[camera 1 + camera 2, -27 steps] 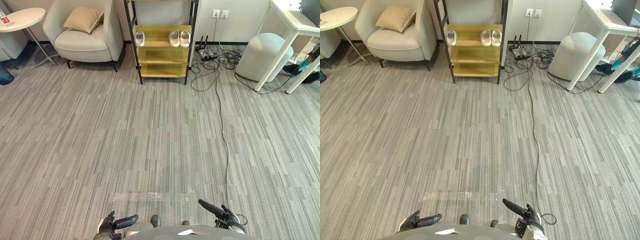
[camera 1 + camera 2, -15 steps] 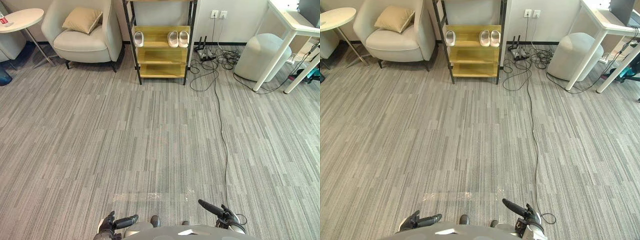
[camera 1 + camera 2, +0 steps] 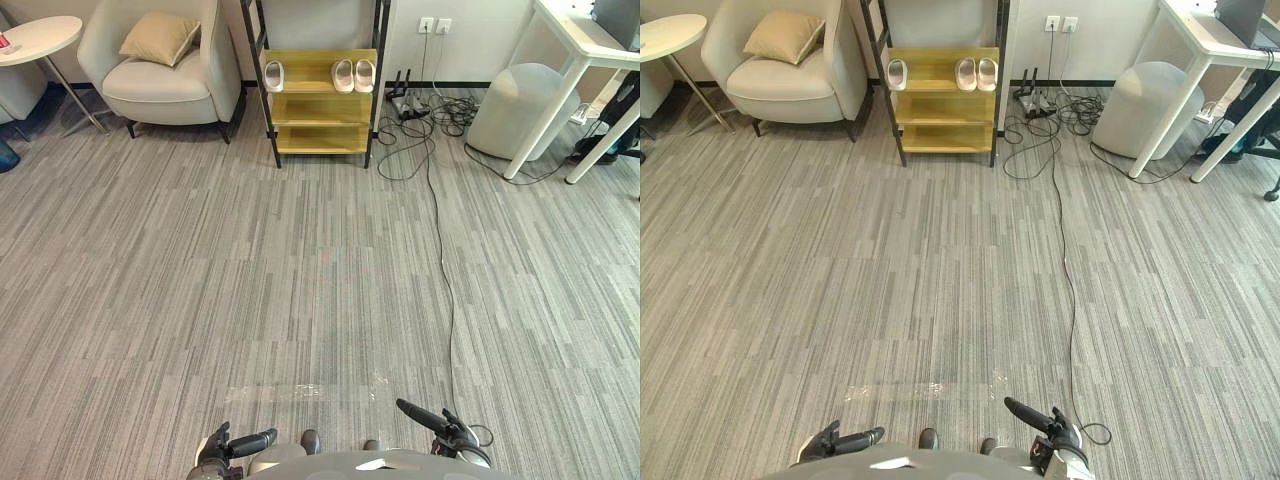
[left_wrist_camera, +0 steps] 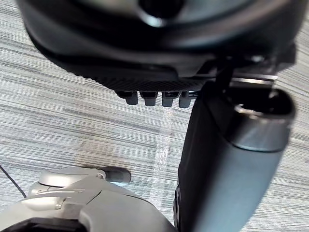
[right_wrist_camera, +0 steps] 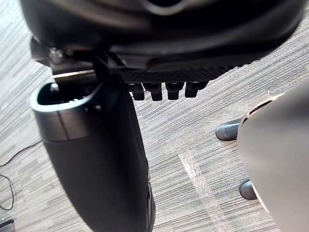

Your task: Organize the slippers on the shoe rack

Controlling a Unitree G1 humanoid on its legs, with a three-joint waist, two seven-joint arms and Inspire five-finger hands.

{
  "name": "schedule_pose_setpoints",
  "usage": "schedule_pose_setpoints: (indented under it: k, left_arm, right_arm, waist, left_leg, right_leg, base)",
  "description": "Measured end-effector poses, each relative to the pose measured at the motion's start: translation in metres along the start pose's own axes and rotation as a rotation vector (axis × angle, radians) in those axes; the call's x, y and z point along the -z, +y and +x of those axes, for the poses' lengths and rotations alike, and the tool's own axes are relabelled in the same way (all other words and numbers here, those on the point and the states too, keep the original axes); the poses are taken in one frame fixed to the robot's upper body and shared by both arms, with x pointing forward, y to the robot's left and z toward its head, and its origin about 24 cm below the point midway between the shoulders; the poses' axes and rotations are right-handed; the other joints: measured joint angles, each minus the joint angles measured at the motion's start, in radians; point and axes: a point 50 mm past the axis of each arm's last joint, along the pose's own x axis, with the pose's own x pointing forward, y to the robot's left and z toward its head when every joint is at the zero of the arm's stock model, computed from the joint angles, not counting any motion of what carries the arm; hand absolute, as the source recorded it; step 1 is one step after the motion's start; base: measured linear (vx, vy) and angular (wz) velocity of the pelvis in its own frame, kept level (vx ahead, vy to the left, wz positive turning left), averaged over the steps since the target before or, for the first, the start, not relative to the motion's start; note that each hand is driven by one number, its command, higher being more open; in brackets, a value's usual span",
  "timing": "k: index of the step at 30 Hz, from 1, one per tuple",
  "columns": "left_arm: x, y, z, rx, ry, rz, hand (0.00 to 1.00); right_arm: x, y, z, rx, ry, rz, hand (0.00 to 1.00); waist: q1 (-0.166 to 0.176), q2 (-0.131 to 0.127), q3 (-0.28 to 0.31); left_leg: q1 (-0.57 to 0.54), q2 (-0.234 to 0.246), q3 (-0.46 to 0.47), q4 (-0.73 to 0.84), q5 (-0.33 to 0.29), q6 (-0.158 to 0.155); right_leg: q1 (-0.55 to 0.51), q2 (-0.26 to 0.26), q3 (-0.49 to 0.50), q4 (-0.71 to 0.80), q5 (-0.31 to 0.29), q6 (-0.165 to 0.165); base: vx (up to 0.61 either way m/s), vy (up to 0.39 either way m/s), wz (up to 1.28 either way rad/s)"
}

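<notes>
Three slippers stay on the shoe rack.

The shoe rack is located at 12 o'clock, on the far side of the floor. It is built from a black frame carrying yellow wooden shelves. Three pale slippers are laid flat on the upper wooden shelf. The first slipper is placed alone toward 9 o'clock. The second slipper and third slipper are set side by side toward 3 o'clock.

Grey striped carpet, black-framed yellow shoe rack, white slippers, cream armchair, tan cushion
</notes>
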Motion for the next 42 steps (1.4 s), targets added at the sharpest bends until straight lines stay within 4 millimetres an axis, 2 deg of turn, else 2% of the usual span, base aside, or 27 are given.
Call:
schedule_pose_setpoints:
  k: [4,6,8,9,12,13,14,16,19,20,21,22,23,26,27,28,29,30,31,32,35,37,38,39,40,41,42]
  left_arm:
    - [-0.002,0.000,0.001,0.000,-0.005,0.001,1.00]
    - [-0.007,0.001,0.002,-0.002,-0.018,-0.002,1.00]
    - [-0.013,-0.002,0.002,0.004,-0.048,-0.038,1.00]
    - [-0.015,-0.005,0.002,0.008,-0.060,-0.050,1.00]
    - [-0.027,-0.008,0.002,0.000,-0.114,-0.150,1.00]
    - [-0.028,-0.008,0.002,-0.002,-0.118,-0.177,1.00]
    - [-0.029,-0.009,0.001,0.004,-0.127,-0.214,1.00]
    - [-0.035,-0.010,0.002,0.011,-0.145,-0.220,1.00]
    - [-0.045,-0.010,0.004,0.014,-0.170,-0.217,1.00]
    - [-0.046,-0.011,0.004,0.016,-0.173,-0.214,1.00]
    - [-0.047,-0.013,0.004,0.020,-0.176,-0.213,1.00]
    - [-0.048,-0.013,0.004,0.020,-0.177,-0.213,1.00]
    - [-0.057,-0.010,0.005,0.014,-0.201,-0.207,1.00]
    - [-0.059,-0.003,0.006,-0.002,-0.203,-0.213,1.00]
    - [-0.058,-0.001,0.006,-0.005,-0.193,-0.207,1.00]
    - [-0.057,0.001,0.006,-0.009,-0.186,-0.200,1.00]
    - [-0.056,0.002,0.006,-0.011,-0.185,-0.199,1.00]
    - [-0.054,0.003,0.007,-0.016,-0.168,-0.181,1.00]
    - [-0.051,0.001,0.007,-0.013,-0.152,-0.166,1.00]
    - [-0.046,-0.001,0.006,-0.010,-0.138,-0.162,1.00]
    - [-0.048,-0.005,0.006,-0.002,-0.144,-0.169,1.00]
    - [-0.050,-0.008,0.007,0.005,-0.148,-0.172,1.00]
    - [-0.053,-0.012,0.007,0.018,-0.156,-0.176,1.00]
    - [-0.053,-0.014,0.007,0.022,-0.156,-0.177,1.00]
    - [-0.052,-0.017,0.006,0.027,-0.152,-0.179,1.00]
    - [-0.051,-0.017,0.006,0.028,-0.151,-0.186,1.00]
    - [-0.050,-0.027,0.006,0.047,-0.137,-0.207,1.00]
  right_arm:
    - [-0.001,0.000,0.000,0.000,0.000,0.025,1.00]
    - [-0.002,0.002,0.000,-0.003,-0.003,0.054,1.00]
    - [-0.005,-0.001,0.001,0.000,-0.010,0.091,1.00]
    - [-0.006,-0.001,0.001,0.002,-0.014,0.100,1.00]
    - [-0.006,-0.006,0.000,0.012,-0.029,0.127,1.00]
    - [-0.006,-0.007,-0.001,0.015,-0.031,0.127,1.00]
    - [-0.006,-0.008,-0.001,0.020,-0.034,0.130,1.00]
    - [-0.010,-0.007,0.000,0.020,-0.042,0.128,1.00]
    - [-0.019,-0.001,0.002,0.006,-0.060,0.128,1.00]
    - [-0.023,0.000,0.003,0.005,-0.069,0.125,1.00]
    - [-0.026,0.001,0.003,0.004,-0.070,0.118,1.00]
    - [-0.027,0.002,0.004,-0.001,-0.070,0.116,1.00]
    - [-0.030,0.015,0.003,-0.036,-0.077,0.115,1.00]
    - [-0.027,0.028,0.002,-0.069,-0.066,0.126,1.00]
    - [-0.025,0.031,0.002,-0.078,-0.062,0.126,1.00]
    - [-0.027,0.034,0.001,-0.092,-0.069,0.120,1.00]
    - [-0.027,0.034,0.002,-0.094,-0.070,0.118,1.00]
    - [-0.031,0.037,0.002,-0.107,-0.080,0.107,1.00]
    - [-0.030,0.036,0.002,-0.106,-0.079,0.103,1.00]
    - [-0.038,0.033,0.002,-0.105,-0.122,0.088,1.00]
    - [-0.049,0.033,0.001,-0.112,-0.171,0.082,1.00]
    - [-0.052,0.034,0.001,-0.115,-0.183,0.081,1.00]
    - [-0.055,0.035,0.000,-0.123,-0.199,0.083,1.00]
    - [-0.056,0.036,0.000,-0.125,-0.201,0.083,1.00]
    - [-0.055,0.034,0.001,-0.121,-0.195,0.082,1.00]
    - [-0.050,0.031,0.001,-0.111,-0.179,0.081,1.00]
    - [-0.052,0.022,0.003,-0.087,-0.163,0.064,1.00]
  waist:
    - [0.000,-0.002,0.000]
    - [0.000,-0.007,0.007]
    - [0.005,0.010,0.019]
    - [0.006,0.016,0.024]
    - [0.024,0.039,0.050]
    - [0.027,0.036,0.058]
    - [0.032,0.043,0.060]
    - [0.038,0.042,0.064]
    - [0.059,0.022,0.076]
    - [0.066,0.024,0.076]
    - [0.079,0.023,0.079]
    - [0.080,0.019,0.081]
    - [0.079,-0.002,0.087]
    - [0.086,-0.030,0.078]
    - [0.089,-0.040,0.072]
    - [0.089,-0.049,0.065]
    - [0.089,-0.050,0.064]
    - [0.082,-0.053,0.064]
    - [0.078,-0.049,0.066]
    - [0.067,-0.033,0.074]
    - [0.051,-0.019,0.079]
    - [0.046,-0.017,0.080]
    - [0.031,-0.017,0.080]
    - [0.022,-0.017,0.080]
    - [0.015,-0.020,0.079]
    - [0.014,-0.030,0.077]
    - [0.028,0.014,0.076]
  left_leg:
    - [-0.020,0.004,0.001,0.010,-0.010,-0.010]
    - [-0.083,0.006,0.003,0.116,-0.065,-0.012]
    - [-0.188,0.033,0.019,0.352,-0.181,-0.043]
    - [-0.216,0.045,0.035,0.419,-0.201,-0.057]
    - [-0.366,0.114,0.097,0.814,-0.202,-0.070]
    - [-0.399,0.126,0.101,0.889,-0.182,-0.065]
    - [-0.453,0.138,0.106,0.975,-0.210,-0.054]
    - [-0.510,0.142,0.109,0.926,-0.239,-0.053]
    - [-0.557,0.107,0.106,0.611,-0.180,-0.067]
    - [-0.560,0.099,0.105,0.463,-0.111,-0.080]
    - [-0.538,0.091,0.129,0.417,0.040,-0.048]
    - [-0.539,0.087,0.132,0.424,0.032,-0.037]
    - [-0.566,0.076,0.135,0.506,-0.045,0.003]
    - [-0.559,0.078,0.146,0.637,-0.157,0.040]
    - [-0.521,0.078,0.151,0.655,-0.199,0.050]
    - [-0.467,0.079,0.156,0.639,-0.235,0.055]
    - [-0.457,0.079,0.158,0.634,-0.239,0.053]
    - [-0.381,0.079,0.158,0.594,-0.266,0.055]
    - [-0.314,0.079,0.158,0.556,-0.275,0.053]
    - [-0.212,0.080,0.155,0.483,-0.275,0.053]
    - [-0.076,0.096,0.139,0.388,-0.273,0.049]
    - [-0.036,0.109,0.127,0.368,-0.273,0.048]
    - [0.009,0.123,0.095,0.338,-0.273,0.047]
    - [0.026,0.127,0.079,0.320,-0.275,0.044]
    - [0.049,0.128,0.062,0.300,-0.281,0.028]
    - [0.076,0.117,0.037,0.284,-0.299,-0.009]
    - [0.108,0.164,-0.006,0.277,-0.316,-0.035]
  right_leg:
    - [-0.013,0.003,-0.001,-0.003,0.001,-0.001]
    - [-0.024,0.001,-0.002,-0.001,0.001,-0.002]
    - [-0.027,0.014,-0.004,0.016,-0.015,-0.026]
    - [-0.025,0.020,-0.005,0.021,-0.022,-0.032]
    - [0.021,0.040,-0.006,0.030,-0.064,-0.055]
    - [0.037,0.041,-0.004,0.033,-0.073,-0.066]
    - [0.052,0.035,0.001,0.048,-0.094,-0.066]
    - [0.055,0.012,0.010,0.057,-0.115,-0.062]
    - [0.058,-0.064,0.034,0.064,-0.158,-0.017]
    - [0.063,-0.088,0.043,0.067,-0.182,0.007]
    - [0.085,-0.116,0.055,0.068,-0.216,0.024]
    - [0.087,-0.120,0.055,0.069,-0.216,0.022]
    - [0.082,-0.133,0.057,0.105,-0.207,0.018]
    - [0.066,-0.152,0.086,0.246,-0.199,0.035]
    - [0.043,-0.163,0.104,0.361,-0.178,0.072]
    - [-0.027,-0.175,0.117,0.557,-0.113,0.178]
    - [-0.041,-0.177,0.122,0.586,-0.098,0.197]
    - [-0.164,-0.187,0.134,0.870,-0.032,0.212]
    - [-0.229,-0.200,0.096,1.022,-0.052,0.189]
    - [-0.293,-0.215,0.014,1.123,-0.100,0.106]
    - [-0.407,-0.196,-0.087,1.070,-0.177,0.024]
    - [-0.443,-0.165,-0.104,0.944,-0.199,0.003]
    - [-0.494,-0.131,-0.104,0.720,-0.187,0.001]
    - [-0.507,-0.122,-0.091,0.619,-0.159,0.007]
    - [-0.507,-0.116,-0.069,0.486,-0.100,0.019]
    - [-0.500,-0.113,-0.048,0.419,0.029,0.017]
    - [-0.507,-0.077,-0.045,0.497,0.007,-0.041]
  base:
    - [0.00,-0.016,0.00]
    - [0.00,0.000,0.00]
    - [0.00,0.000,0.00]
    - [-0.01,0.007,0.03]
    - [0.03,0.000,0.04]
    - [0.14,0.037,-0.02]
    - [0.24,0.093,-0.07]
    - [0.23,0.116,-0.15]
    - [0.29,0.166,-0.28]
    - [0.53,0.316,-0.44]
    - [0.45,0.275,-0.37]
    - [0.58,0.307,-0.21]
    - [0.40,0.178,0.03]
    - [0.52,0.219,-0.05]
    - [0.53,0.207,-0.19]
    - [0.53,0.205,-0.18]
    - [0.59,0.195,-0.18]
    - [0.54,0.129,-0.11]
    - [0.53,0.096,-0.10]
    - [0.33,0.025,-0.02]
    - [0.41,-0.056,0.16]
    - [0.43,-0.172,0.38]
    - [0.47,-0.244,0.61]
    - [0.38,-0.205,0.87]
    - [0.36,-0.232,0.74]
    - [0.56,-0.354,0.62]
    - [0.56,-0.354,0.31]
